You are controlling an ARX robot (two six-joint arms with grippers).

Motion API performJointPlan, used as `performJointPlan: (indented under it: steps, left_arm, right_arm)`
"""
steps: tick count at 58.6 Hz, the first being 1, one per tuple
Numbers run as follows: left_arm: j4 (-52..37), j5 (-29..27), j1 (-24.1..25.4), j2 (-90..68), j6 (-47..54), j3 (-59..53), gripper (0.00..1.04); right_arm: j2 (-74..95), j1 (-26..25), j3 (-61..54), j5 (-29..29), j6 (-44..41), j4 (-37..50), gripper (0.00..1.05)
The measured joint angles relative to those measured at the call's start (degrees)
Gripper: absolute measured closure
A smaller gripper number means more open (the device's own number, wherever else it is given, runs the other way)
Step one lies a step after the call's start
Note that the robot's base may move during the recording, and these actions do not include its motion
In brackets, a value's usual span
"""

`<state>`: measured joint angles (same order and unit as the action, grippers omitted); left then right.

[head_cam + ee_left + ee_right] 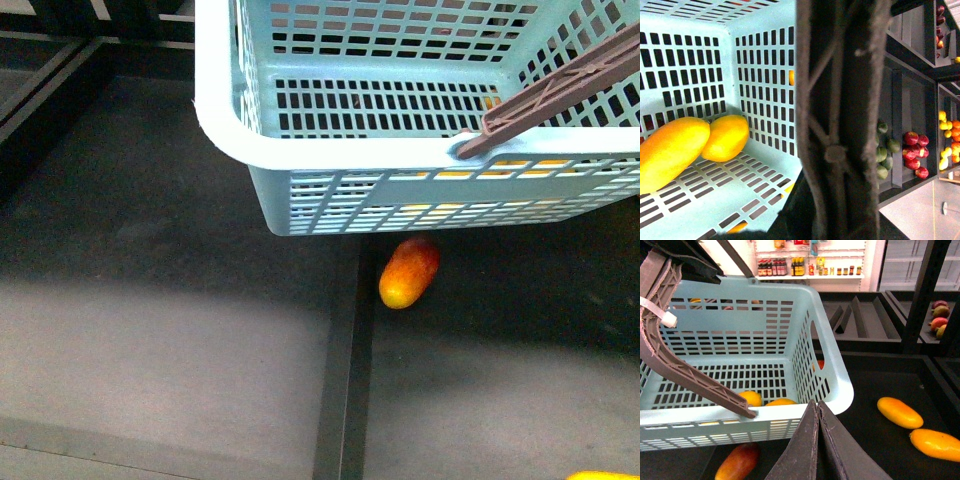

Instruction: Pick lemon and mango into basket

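One light teal basket [240, 130] hangs over the dark surface [150, 330], and two yellow fruits lie inside it, touching: the longer mango [667, 150] and the shorter, rounder lemon [726, 137], both against the slotted wall on the base. The right wrist view shows the same pair as yellow patches behind the near rim. One brown handle [685, 375] crosses that view, and the left wrist view is filled by a handle [840, 125] seen very close; whether the left end effector is clamped on it cannot be told. The right end effector [817, 440] has its two dark fingers pressed together, holding nothing. Below the basket lies one red mango with an orange tip [409, 272]. Two more yellow-orange mangoes [900, 412] rest on the surface beside the basket. Red apples [914, 152] and dark green mangoes [885, 155] fill shelf compartments.
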<state>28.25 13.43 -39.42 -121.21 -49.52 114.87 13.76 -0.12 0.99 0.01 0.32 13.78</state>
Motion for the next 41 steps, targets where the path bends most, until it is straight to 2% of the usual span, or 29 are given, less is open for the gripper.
performJointPlan:
  steps: [16, 22, 41]
  left_arm:
    - [0.00, 0.04, 0.00, 0.00, 0.00, 0.00, 1.00]
    - [0.00, 0.07, 0.00, 0.00, 0.02, 0.00, 1.00]
    - [0.00, 0.02, 0.04, 0.00, -0.02, 0.00, 1.00]
  right_arm:
    - [-3.93, 0.00, 0.00, 0.00, 0.00, -3.96, 1.03]
    - [-11.28, 0.02, 0.02, 0.04, 0.00, -12.87, 1.03]
    - [-13.35, 0.02, 0.02, 0.00, 0.00, -13.68, 1.03]
